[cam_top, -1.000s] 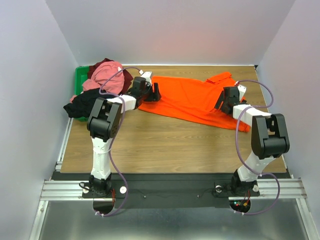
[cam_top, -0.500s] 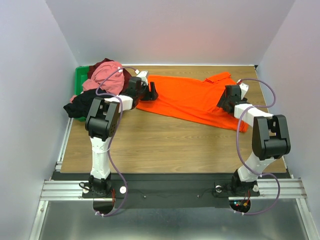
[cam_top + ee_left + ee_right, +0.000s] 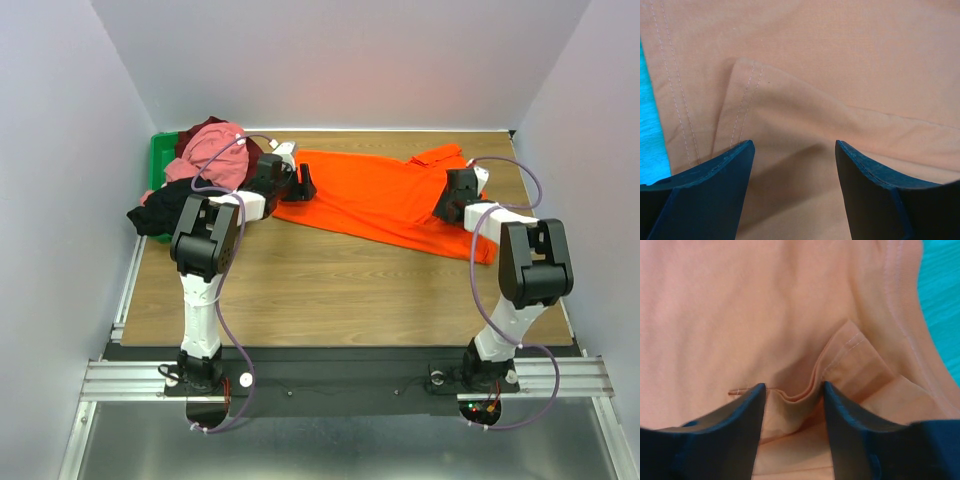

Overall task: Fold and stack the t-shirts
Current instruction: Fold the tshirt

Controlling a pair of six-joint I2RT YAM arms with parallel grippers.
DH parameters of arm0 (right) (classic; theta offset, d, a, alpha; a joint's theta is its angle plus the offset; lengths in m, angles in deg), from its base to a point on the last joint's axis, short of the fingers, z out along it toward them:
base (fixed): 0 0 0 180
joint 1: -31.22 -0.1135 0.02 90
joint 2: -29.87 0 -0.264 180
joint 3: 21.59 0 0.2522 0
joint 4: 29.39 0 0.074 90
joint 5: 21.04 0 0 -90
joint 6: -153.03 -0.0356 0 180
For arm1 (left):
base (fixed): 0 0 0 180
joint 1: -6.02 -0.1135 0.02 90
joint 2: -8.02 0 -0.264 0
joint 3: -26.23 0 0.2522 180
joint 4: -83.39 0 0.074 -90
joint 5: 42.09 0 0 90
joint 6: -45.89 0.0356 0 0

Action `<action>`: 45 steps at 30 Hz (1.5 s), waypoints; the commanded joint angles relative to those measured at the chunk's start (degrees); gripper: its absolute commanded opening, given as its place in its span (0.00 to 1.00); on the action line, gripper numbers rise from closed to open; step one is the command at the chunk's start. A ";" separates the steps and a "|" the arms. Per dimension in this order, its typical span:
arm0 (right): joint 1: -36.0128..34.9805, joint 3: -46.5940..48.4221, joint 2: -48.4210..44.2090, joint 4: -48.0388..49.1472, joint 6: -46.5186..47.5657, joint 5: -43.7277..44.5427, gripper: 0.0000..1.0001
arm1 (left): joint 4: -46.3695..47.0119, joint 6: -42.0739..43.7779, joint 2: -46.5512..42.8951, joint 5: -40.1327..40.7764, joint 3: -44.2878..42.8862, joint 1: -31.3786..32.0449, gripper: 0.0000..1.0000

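The bright orange cloth t-shirt point(image 3: 385, 195) lies spread along the tabletop's point(image 3: 330, 290) far edge. The left gripper point(image 3: 794, 165) stands released over its hem; the right gripper point(image 3: 792, 405) is closing on a bunched fold. First fold beginning, I judge: next, secure both grips, then lift together.

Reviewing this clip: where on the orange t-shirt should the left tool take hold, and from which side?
Judging from the left wrist view, the best hold looks like the raised, double-stitched folded hem of the orange t-shirt at its left end. It stands proud of the flat cloth, so the open left tool can likely come straight down from above and pinch across it.
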 commanded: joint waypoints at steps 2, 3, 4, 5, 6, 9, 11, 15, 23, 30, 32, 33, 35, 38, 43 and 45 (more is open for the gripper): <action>0.28 2.59 2.06 1.35 0.96 -1.46 0.49 | -2.55 0.34 0.86 0.15 1.85 -0.77 0.78; 0.28 2.76 2.15 1.26 1.05 -1.29 0.46 | -2.38 0.25 0.86 0.06 1.93 -0.86 0.78; 0.28 2.68 2.07 1.26 1.05 -0.94 0.32 | -2.37 0.25 0.86 -0.11 2.02 -0.95 0.78; 0.28 2.59 1.98 1.35 1.05 0.11 0.24 | -2.37 0.33 0.86 -0.12 2.02 -0.95 0.78; 0.28 2.59 1.63 1.26 1.05 0.56 0.17 | -2.37 0.42 0.77 -0.20 2.11 -1.04 0.78; 0.28 3.12 1.10 1.00 1.48 2.40 0.00 | -2.11 0.16 0.33 1.03 3.07 -1.13 0.78; 0.28 4.16 0.40 0.21 1.92 4.41 0.00 | -2.28 -0.27 -0.02 1.11 3.51 -1.13 0.78; 0.37 6.28 -0.74 -1.64 3.42 8.29 0.00 | -1.32 -1.24 -1.16 1.99 5.44 -1.13 0.78; 0.28 11.29 1.36 -4.01 5.62 11.10 0.00 | 1.67 -2.74 -3.45 2.79 9.75 -1.13 0.79; 0.28 17.00 5.05 -5.68 8.08 13.83 0.01 | 3.34 -3.79 -4.33 3.31 11.51 -1.13 0.79; 0.28 18.40 6.81 -5.94 8.60 13.39 0.04 | 3.60 -4.14 -4.50 3.40 11.78 -1.13 0.79; 0.37 18.67 7.25 -5.94 9.04 13.13 0.07 | 3.60 -4.23 -4.50 3.49 11.78 -1.13 0.79; 0.28 18.50 8.21 -6.03 9.05 12.95 0.25 | 3.60 -4.41 -5.03 4.36 11.95 -1.13 0.79; 0.54 17.54 6.99 -6.03 8.96 13.39 0.62 | 3.95 -4.85 -6.52 6.91 12.83 -1.21 0.80; 3.00 12.62 2.95 -6.03 7.03 12.34 0.82 | 3.87 -4.15 -9.15 8.31 13.71 -1.21 0.81; 4.93 11.12 1.98 -5.94 6.41 10.94 0.82 | 3.87 -3.89 -10.12 8.85 14.24 -1.21 0.81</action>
